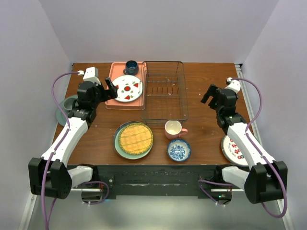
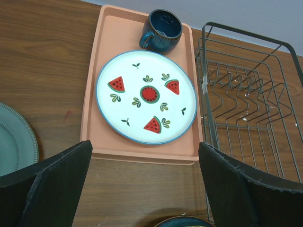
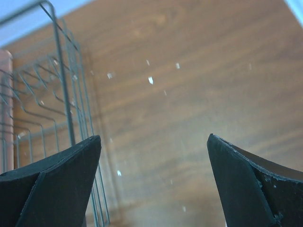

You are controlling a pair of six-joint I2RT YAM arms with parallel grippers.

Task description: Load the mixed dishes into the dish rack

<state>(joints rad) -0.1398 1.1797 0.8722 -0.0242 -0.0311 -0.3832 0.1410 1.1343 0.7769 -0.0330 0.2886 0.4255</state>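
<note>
A: What stands around you?
B: A brown wood-grain table, boxed in by plain pale lilac walls at the far side, left and right.
A: The light?
B: Soft and even for you; small glints on the wood.

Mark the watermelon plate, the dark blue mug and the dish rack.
watermelon plate (image 2: 146, 97), left wrist view, centre of its face.
dark blue mug (image 2: 163, 24), left wrist view, its open mouth.
dish rack (image 1: 164, 89), top external view, its wire floor.
</note>
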